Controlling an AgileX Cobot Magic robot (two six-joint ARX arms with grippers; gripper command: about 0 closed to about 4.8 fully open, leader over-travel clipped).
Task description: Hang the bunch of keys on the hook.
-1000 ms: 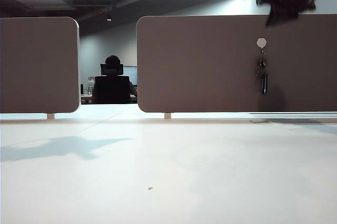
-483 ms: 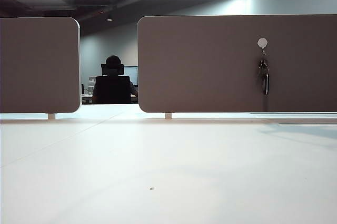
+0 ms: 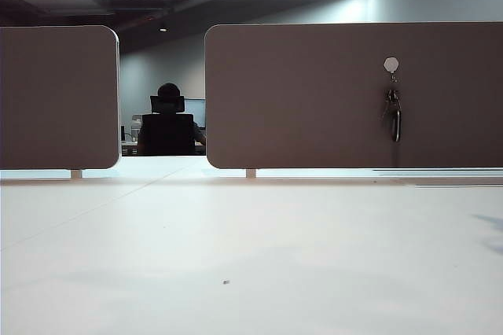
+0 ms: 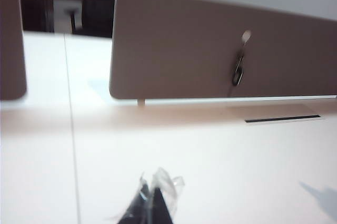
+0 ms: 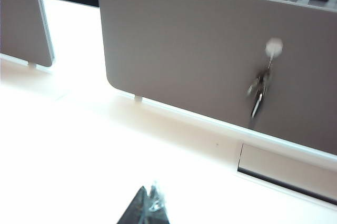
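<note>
Left gripper (image 4: 151, 203): visible only in its own wrist view, high over the bare white bench (image 3: 251, 256), fingers pressed together with a scrap of clear film over the tips, nothing between them. It sits well back from the brown panel (image 3: 314, 99).

Right gripper (image 5: 150, 208): seen only in its wrist view, likewise clenched on nothing, above the bench and well apart from the panel. Neither gripper appears in the exterior view.

The hook (image 3: 391, 64): small pale pad on the right part of the panel, thin metal hook beneath it.

The bunch of keys (image 3: 392, 115): hangs from the hook, ring uppermost, keys and dark fob dangling straight down against the panel face, clear of the bench. Task reads as done.

Handling judgement: the bunch looks light, with hard, stiff parts joined loosely, so it would swing and rattle if nudged. Metal keys are likely slick between fingers; the fob offers the broadest, flattest surface to pinch. Holding by the fob leaves the ring free for threading over the hook. Not fragile. The hook pad seems stuck to the panel, so a hard downward pull is worth avoiding.
</note>
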